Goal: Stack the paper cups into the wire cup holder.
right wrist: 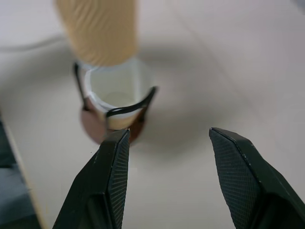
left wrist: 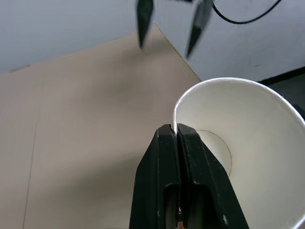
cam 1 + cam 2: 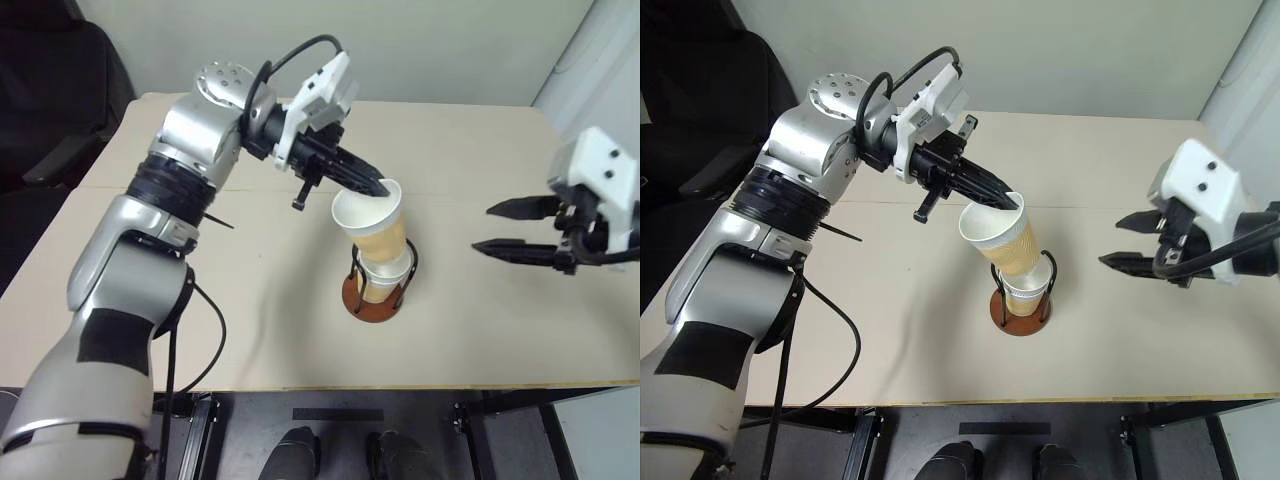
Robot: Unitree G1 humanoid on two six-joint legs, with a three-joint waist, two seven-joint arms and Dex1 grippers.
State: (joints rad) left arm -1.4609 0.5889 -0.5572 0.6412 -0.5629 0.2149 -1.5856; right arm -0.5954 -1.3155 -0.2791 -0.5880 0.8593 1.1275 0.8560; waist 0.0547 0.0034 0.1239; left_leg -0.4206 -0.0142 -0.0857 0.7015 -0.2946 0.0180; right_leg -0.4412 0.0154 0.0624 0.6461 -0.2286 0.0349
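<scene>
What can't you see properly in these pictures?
- How many paper cups sit in the wire cup holder: in the eye views the tilted paper cup held by the left gripper covers them.
- The holder's base, right wrist view: the nested cup and a fingertip of the right gripper hide most of it.
- The held cup's outside, left wrist view: you look into it.

A pale wooden table [image 3: 250, 340] fills the middle of the frame.
A dark chair [image 3: 50, 90] stands at upper left; a light wall [image 3: 450, 40] runs along the top, dark floor [image 3: 420, 440] below.
</scene>
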